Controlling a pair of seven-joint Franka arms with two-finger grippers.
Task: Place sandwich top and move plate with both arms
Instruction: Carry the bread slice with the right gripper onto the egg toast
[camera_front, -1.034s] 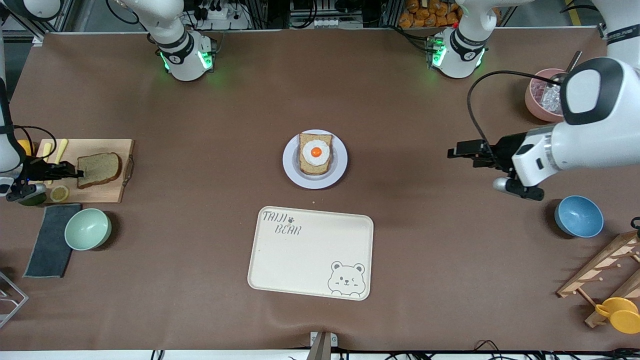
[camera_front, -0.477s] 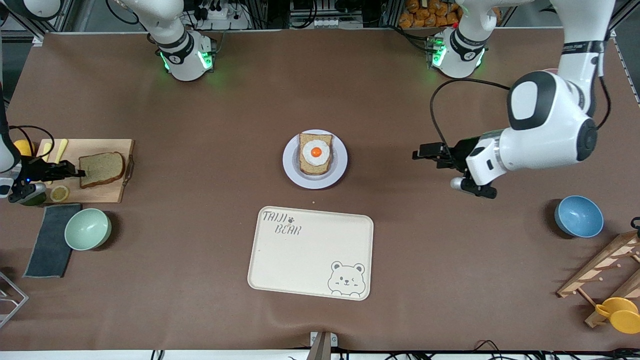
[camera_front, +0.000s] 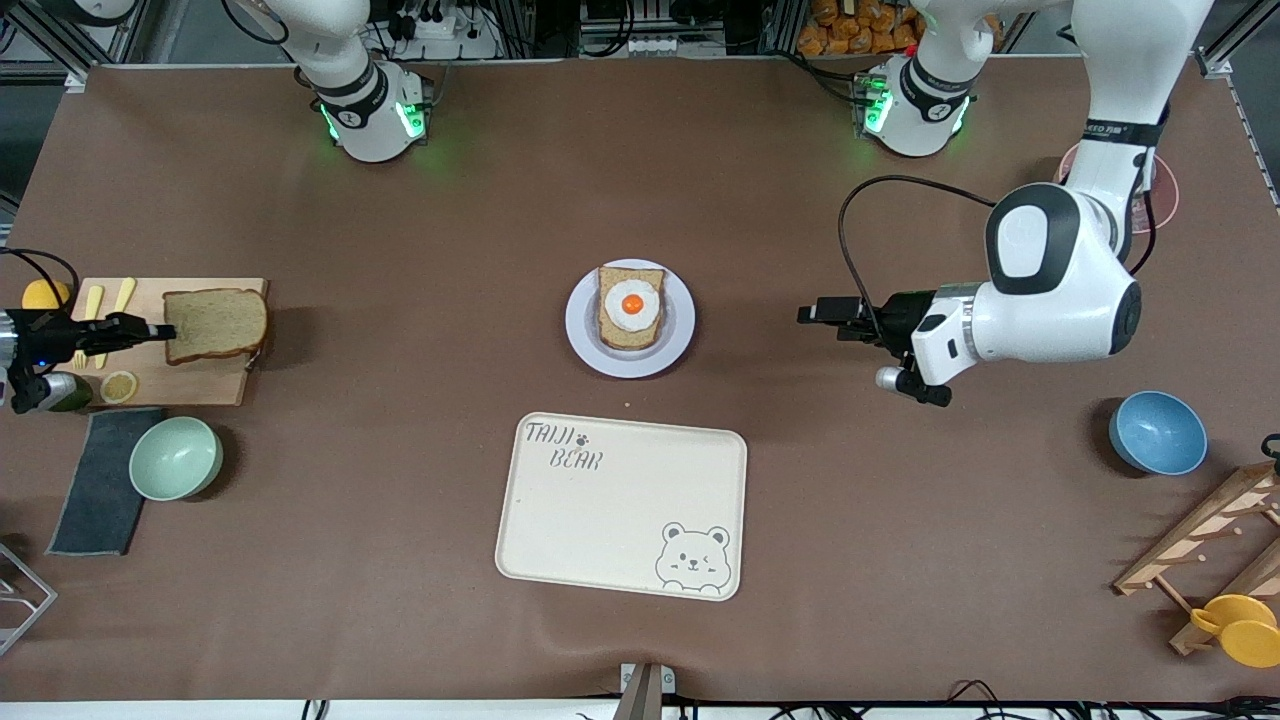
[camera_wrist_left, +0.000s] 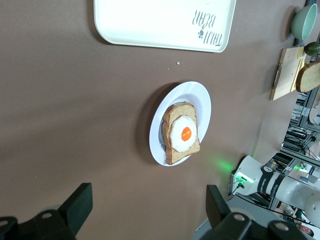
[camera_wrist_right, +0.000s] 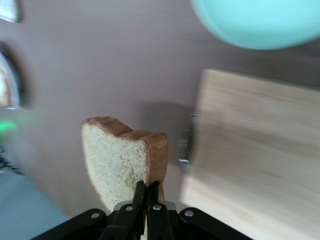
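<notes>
The sandwich top (camera_front: 215, 325) is a plain brown bread slice held up over the wooden board's (camera_front: 190, 375) end that faces the plate. My right gripper (camera_front: 160, 330) is shut on its edge. In the right wrist view the slice (camera_wrist_right: 122, 160) stands on edge, pinched in my right gripper (camera_wrist_right: 148, 187). The pale plate (camera_front: 580, 330) sits mid-table and carries a bread slice with a fried egg (camera_front: 631, 305). My left gripper (camera_front: 812, 314) hovers open over the bare table, on the side of the plate toward the left arm's end. The left wrist view shows the plate (camera_wrist_left: 202, 102) ahead of the open left gripper (camera_wrist_left: 148, 205).
A cream bear tray (camera_front: 620, 505) lies nearer the front camera than the plate. A green bowl (camera_front: 176, 458) and grey cloth (camera_front: 100, 480) sit by the board. A blue bowl (camera_front: 1157, 432) and a wooden rack (camera_front: 1215, 540) stand at the left arm's end.
My right gripper has lifted the bread slice off the board and carried it a little toward the plate. The left arm has swung in toward the plate, gripper still open.
</notes>
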